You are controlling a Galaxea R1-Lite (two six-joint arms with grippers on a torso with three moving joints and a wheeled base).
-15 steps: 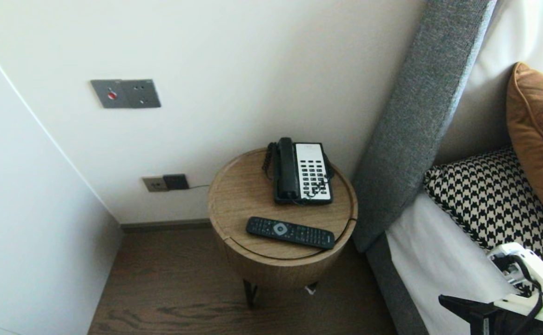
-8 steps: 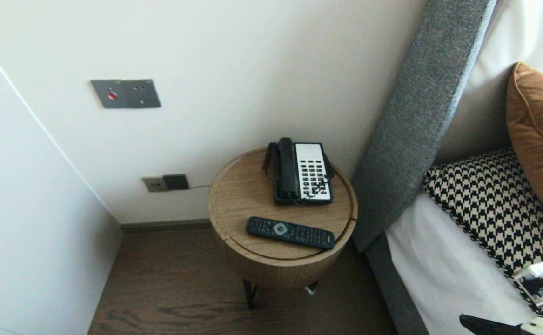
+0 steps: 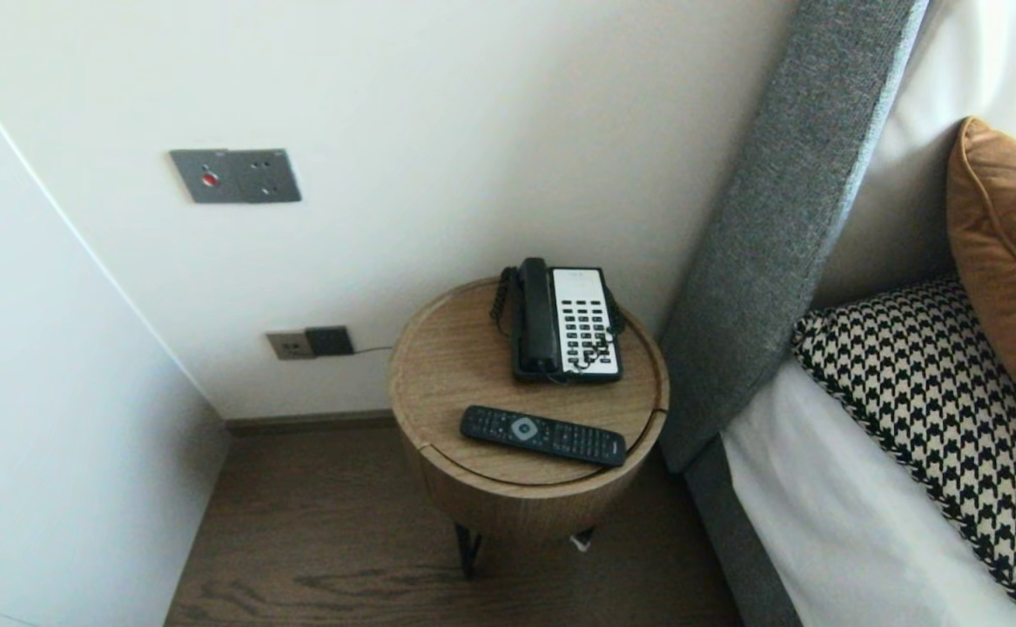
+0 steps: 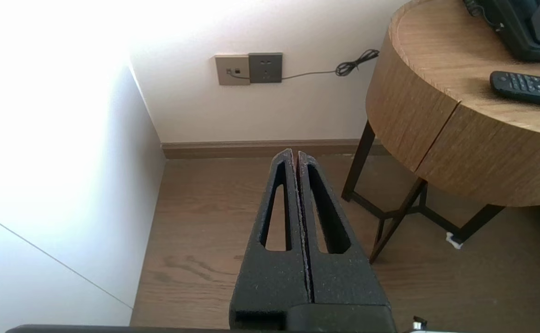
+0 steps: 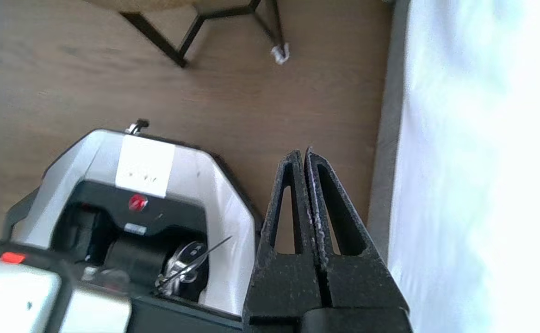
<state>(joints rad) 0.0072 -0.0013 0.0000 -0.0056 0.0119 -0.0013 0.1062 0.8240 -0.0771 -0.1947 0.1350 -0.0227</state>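
The right gripper (image 5: 307, 155) is clenched, empty — it hangs above the floor (image 5: 112, 83) beside the edge of the bed (image 5: 436, 162). The left gripper (image 4: 294, 155), also clenched, is parked low near the round table (image 3: 451, 374), where the remote (image 3: 542, 434) lies before the telephone (image 3: 566, 322).

matt wood-grain table (image 3: 447, 366), apparently plastic remote (image 3: 542, 434)

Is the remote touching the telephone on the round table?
Apart. The head view shows a strip of bare wood between the remote and the telephone on the round table.
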